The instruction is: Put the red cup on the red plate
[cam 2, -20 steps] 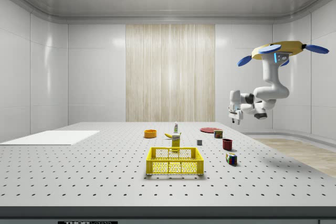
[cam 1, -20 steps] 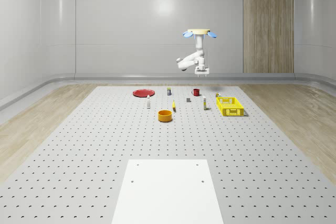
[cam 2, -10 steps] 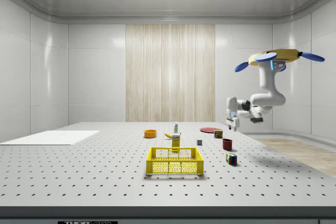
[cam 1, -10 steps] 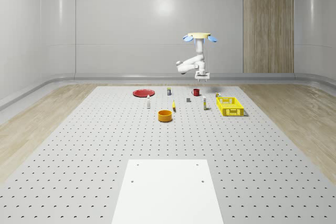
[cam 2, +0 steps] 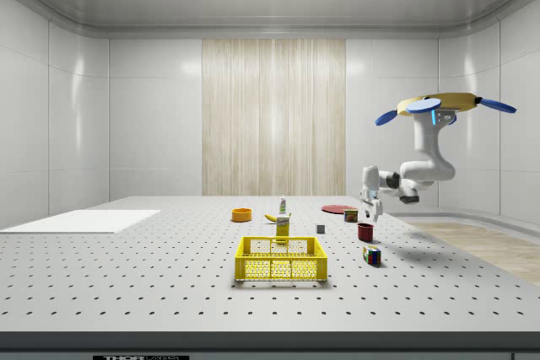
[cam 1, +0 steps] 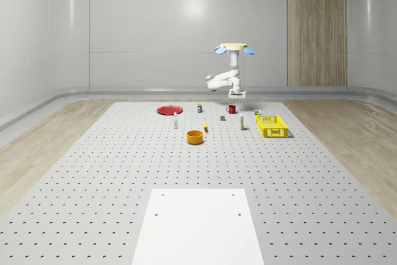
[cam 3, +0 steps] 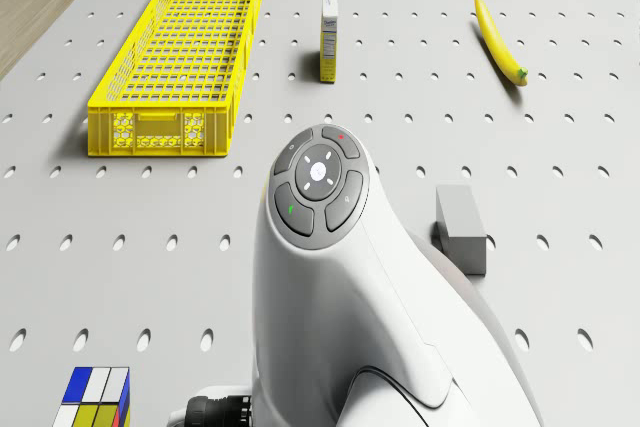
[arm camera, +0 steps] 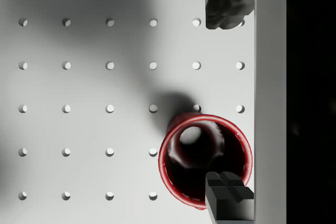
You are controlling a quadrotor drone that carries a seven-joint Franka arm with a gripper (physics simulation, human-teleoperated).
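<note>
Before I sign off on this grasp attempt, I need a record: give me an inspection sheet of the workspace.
Surface: perforated grey table, white panel at its near end.
Job's things: red cup upright on the table; red plate apart from it, bare.
Clutter: yellow crate, orange bowl, banana, small carton, grey block, colour cube.
Grippers: gripper open, just above the cup, one finger over its rim; drone hovers above.
Cables: nothing seen.
Surroundings: pale walls, wood panel.
</note>
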